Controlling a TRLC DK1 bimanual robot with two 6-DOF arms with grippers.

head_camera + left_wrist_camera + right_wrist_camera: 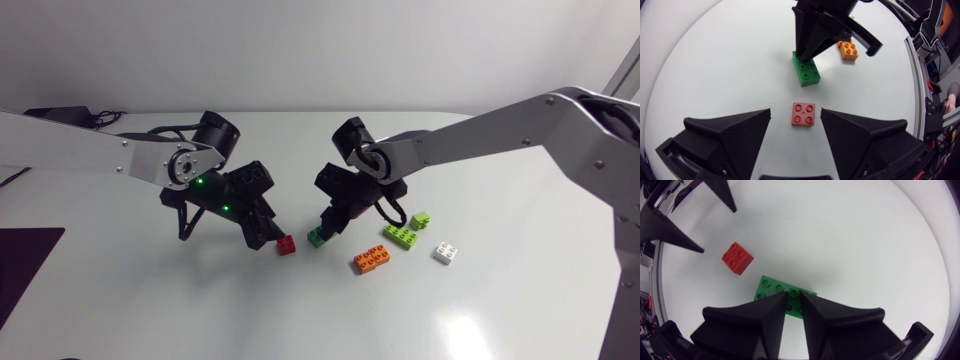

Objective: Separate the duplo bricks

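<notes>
On the white bench (150, 300) the left arm (80, 150) came in from the left edge of the frame and the right arm (480, 135) from the right, and they met near the middle. The left gripper (268, 232) had its fingers wide, touching nothing. The red brick (287, 245) lay flat on the bench ahead of them. The right gripper (328, 222) had narrow fingers, almost together, with the tips on the green brick (318, 238). Red and green lay near each other but apart, so this pair seemed already separated. The next move probably called for lifting the right fingers straight up, without dragging the green brick. An orange brick (372, 261) and a white brick (446, 252) lay to the lower right.
</notes>
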